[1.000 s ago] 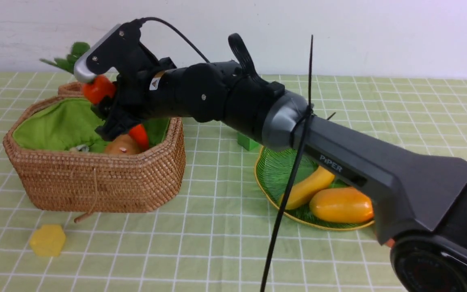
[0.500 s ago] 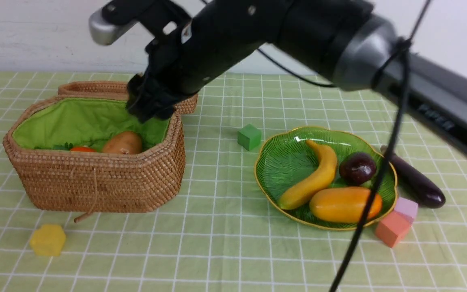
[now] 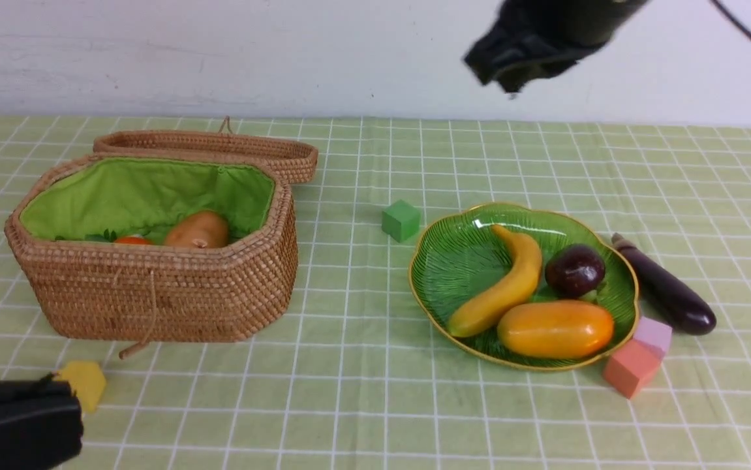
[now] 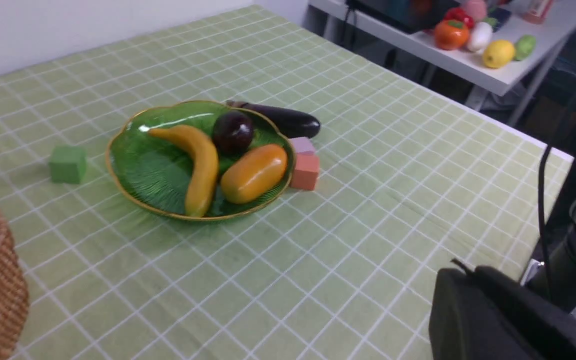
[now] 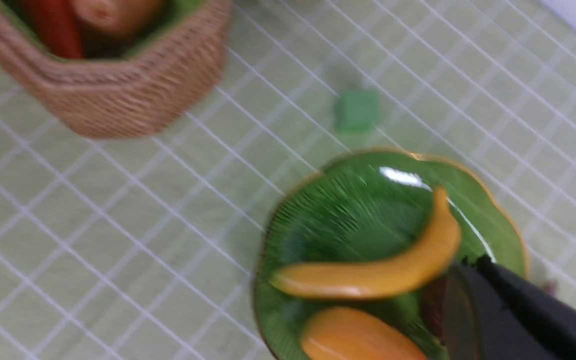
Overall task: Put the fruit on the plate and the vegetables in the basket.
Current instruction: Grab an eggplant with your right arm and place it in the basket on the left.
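The fruit (image 3: 502, 281) lies on the plate (image 3: 440, 261); potato (image 3: 199, 230) and carrot (image 3: 130, 240) are in the basket (image 3: 153, 300); the eggplant (image 3: 665, 294) waits just beside the plate. Left gripper (image 3: 65, 418) and right gripper (image 3: 512, 75) are closed, empty

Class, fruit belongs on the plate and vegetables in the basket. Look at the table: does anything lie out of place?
Yes: the eggplant lies on the tablecloth beside the plate, on its right, not in the basket, where the potato and carrot sit. It is a vegetable, so it looks misplaced.
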